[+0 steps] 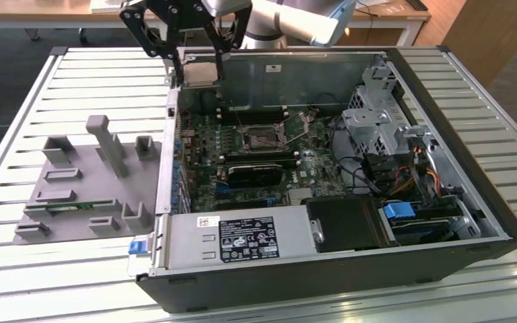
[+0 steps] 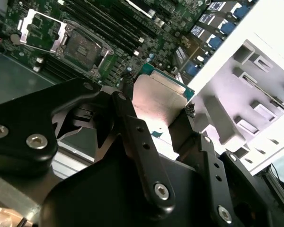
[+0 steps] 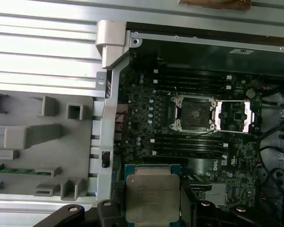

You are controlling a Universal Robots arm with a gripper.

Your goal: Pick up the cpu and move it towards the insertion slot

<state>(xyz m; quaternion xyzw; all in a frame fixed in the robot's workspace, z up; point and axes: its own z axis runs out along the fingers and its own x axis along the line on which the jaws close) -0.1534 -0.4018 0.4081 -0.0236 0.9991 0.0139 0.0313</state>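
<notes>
The end effector (image 3: 153, 208) pinches the cpu (image 3: 153, 198) by its edges. It hangs above the motherboard, apparently apart from the open insertion slot (image 3: 195, 113).

exterior view looks down from afar; both wrist views, closer, share the insertion slot (image 3: 195, 113) (image 2: 80, 46).

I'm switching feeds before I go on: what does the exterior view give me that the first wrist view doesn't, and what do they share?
Exterior view alone: the whole open computer case on the slatted table, with the gripper hanging over the case's far left corner, and the drive bays. First wrist view alone: the cpu's metal top, close up, between the gripper's fingers. Both: the insertion slot standing open, and the grey fixture tray beside the case.
</notes>
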